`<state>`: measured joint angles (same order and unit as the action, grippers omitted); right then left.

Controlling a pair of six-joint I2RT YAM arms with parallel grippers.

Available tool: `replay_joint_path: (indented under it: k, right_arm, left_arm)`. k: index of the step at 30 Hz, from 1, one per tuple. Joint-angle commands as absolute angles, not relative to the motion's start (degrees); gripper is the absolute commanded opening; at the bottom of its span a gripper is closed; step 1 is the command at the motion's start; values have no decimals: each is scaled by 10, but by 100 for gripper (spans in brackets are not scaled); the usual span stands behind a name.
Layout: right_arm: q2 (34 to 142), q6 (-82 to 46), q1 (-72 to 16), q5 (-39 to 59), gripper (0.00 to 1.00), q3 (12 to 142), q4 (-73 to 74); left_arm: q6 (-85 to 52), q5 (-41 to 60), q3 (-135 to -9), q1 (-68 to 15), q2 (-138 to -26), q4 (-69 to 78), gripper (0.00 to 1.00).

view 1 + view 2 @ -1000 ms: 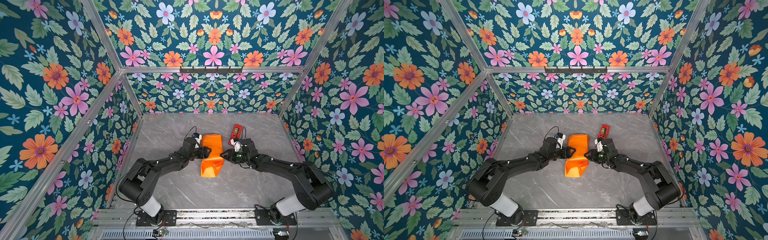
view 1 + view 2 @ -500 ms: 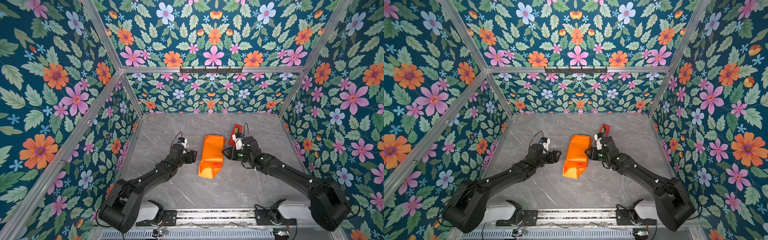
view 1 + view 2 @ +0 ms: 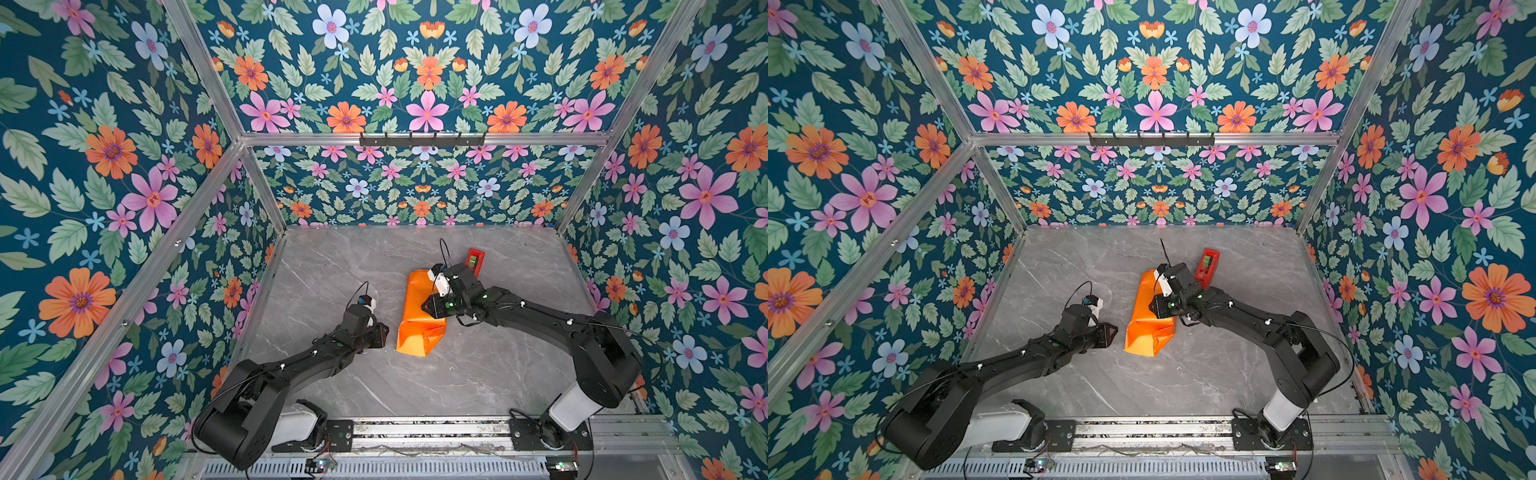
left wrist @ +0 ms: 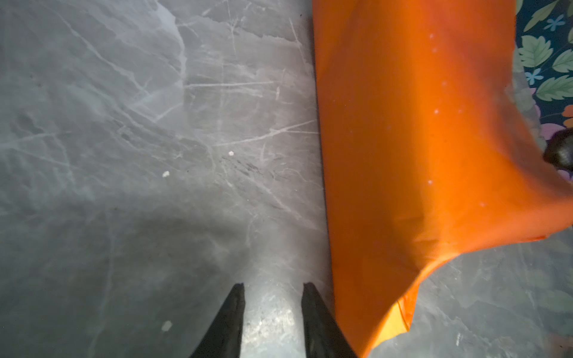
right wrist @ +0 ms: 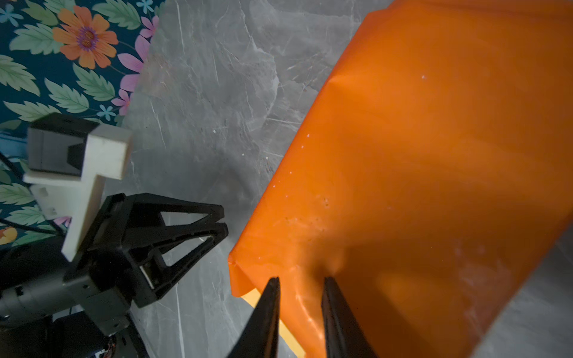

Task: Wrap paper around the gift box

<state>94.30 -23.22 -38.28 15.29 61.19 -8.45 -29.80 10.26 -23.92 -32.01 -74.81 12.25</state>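
Paper [image 3: 415, 299] lies mid-worktop as a long folded bundle running far edge to near edge. Gift box isn't visible, prob. inside. Right tool [image 5: 299, 280] sits over the bundle's right-edge side, jaws narrowly apart, no evident grip; likely placed to pin the flap vs spring-back. Left tool [image 4: 273, 285] is just beside the other side, slightly open, empty, not touching. Tape dispenser [image 3: 475, 259] is nearby, probably for sealing.

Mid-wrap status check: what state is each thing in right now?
paper: folded into a long creased bundle, lying on the table
gift box: not visible, maybe inside the paper
tape dispenser: on the table, untouched
left gripper: narrowly open, empty, beside the paper
right gripper: narrowly open over the paper, contact unclear
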Motion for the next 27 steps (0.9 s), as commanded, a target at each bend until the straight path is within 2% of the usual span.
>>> replay_joint_path:
  k: [1, 15, 27]
  right_arm:
    - [945, -221, -383, 156, 25, 608, -97]
    - [967, -230, -383, 157, 21, 591, -91]
    - [967, -237, -382, 157, 19, 582, -85]
  left_arm:
    - [-296, 121, -251, -337, -764, 170, 30]
    - [-273, 44, -297, -413, -787, 131, 23]
    - [-298, 45, -299, -438, -813, 152, 21]
